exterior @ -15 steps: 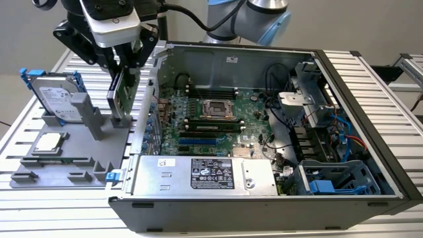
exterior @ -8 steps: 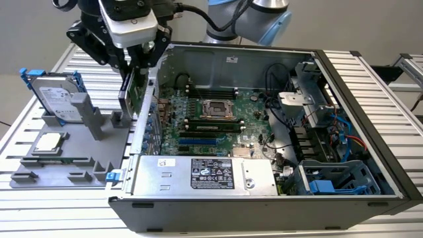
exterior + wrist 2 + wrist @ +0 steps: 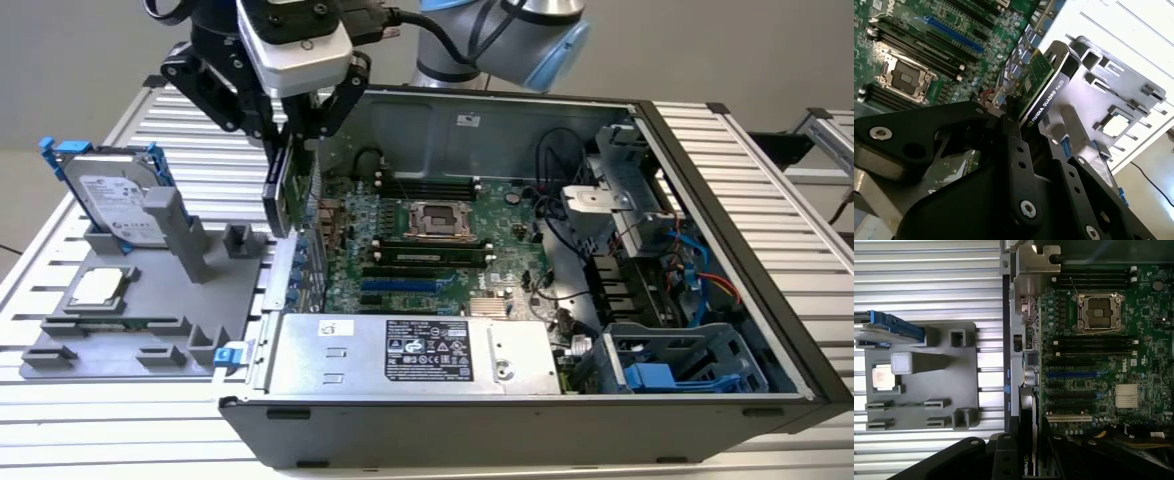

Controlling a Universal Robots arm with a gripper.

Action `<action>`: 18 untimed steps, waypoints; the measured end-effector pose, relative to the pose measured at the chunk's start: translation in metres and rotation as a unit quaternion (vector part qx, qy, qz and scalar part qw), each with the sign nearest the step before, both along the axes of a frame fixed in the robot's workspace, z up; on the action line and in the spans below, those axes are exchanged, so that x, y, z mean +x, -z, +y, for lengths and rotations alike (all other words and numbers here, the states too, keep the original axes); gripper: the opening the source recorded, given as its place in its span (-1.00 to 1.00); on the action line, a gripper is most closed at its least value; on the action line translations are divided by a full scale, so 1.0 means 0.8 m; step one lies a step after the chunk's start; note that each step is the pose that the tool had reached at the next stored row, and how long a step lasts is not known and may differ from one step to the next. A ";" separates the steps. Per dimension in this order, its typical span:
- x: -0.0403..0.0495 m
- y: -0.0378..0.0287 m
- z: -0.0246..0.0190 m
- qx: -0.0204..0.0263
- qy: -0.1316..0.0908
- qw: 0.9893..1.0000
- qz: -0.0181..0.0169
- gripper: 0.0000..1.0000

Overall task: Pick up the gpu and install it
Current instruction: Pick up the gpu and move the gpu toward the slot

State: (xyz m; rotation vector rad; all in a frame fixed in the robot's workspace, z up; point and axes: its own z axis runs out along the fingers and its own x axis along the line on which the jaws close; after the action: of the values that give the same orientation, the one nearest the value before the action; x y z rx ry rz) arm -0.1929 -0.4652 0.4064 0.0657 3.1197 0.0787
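The gpu (image 3: 279, 190) hangs on edge in the upper left of the exterior view, upright, directly under the gripper (image 3: 284, 130). The gripper's two black fingers (image 3: 227, 95) are pressed against the card's opposite faces, pinching it near its top. In the second wrist view the gpu (image 3: 1046, 85) sticks out past the gripper (image 3: 1026, 120), green circuit side on one face and black shroud on the other. In the first wrist view the gpu (image 3: 1028, 435) is seen edge-on, rising out of the gripper (image 3: 1026, 455).

The card is above the wall of the open case (image 3: 694, 210) on the exterior view's left, just beside the edge of the green board (image 3: 467, 255). It sits in no slot, and the blue slot (image 3: 400, 285) on the board is bare. Whether its lower end touches the wall cannot be told.

Near the middle of the board is the open socket (image 3: 434, 220). The silver power supply (image 3: 414, 350) lies along the case's near side, in the lower middle of the exterior view.

Outside the case, at the exterior view's left, a grey fixture (image 3: 200, 300) lies on the slatted table (image 3: 94, 420). A hard drive (image 3: 114, 195) in a blue frame stands upright at its far end, and a square chip (image 3: 100, 288) lies flat in a pocket nearer the camera.
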 end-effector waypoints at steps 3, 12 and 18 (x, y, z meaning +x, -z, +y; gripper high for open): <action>0.007 0.0000 0.0000 0.000 0.000 1.000 0.000 -1.00; 0.029 0.0000 0.0000 0.000 0.000 1.000 0.000 -1.00; 0.043 0.0000 0.0000 0.000 0.000 1.000 0.000 -1.00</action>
State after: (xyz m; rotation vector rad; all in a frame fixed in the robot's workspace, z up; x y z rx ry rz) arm -0.1586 -0.4652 0.4064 0.0657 3.1197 0.0788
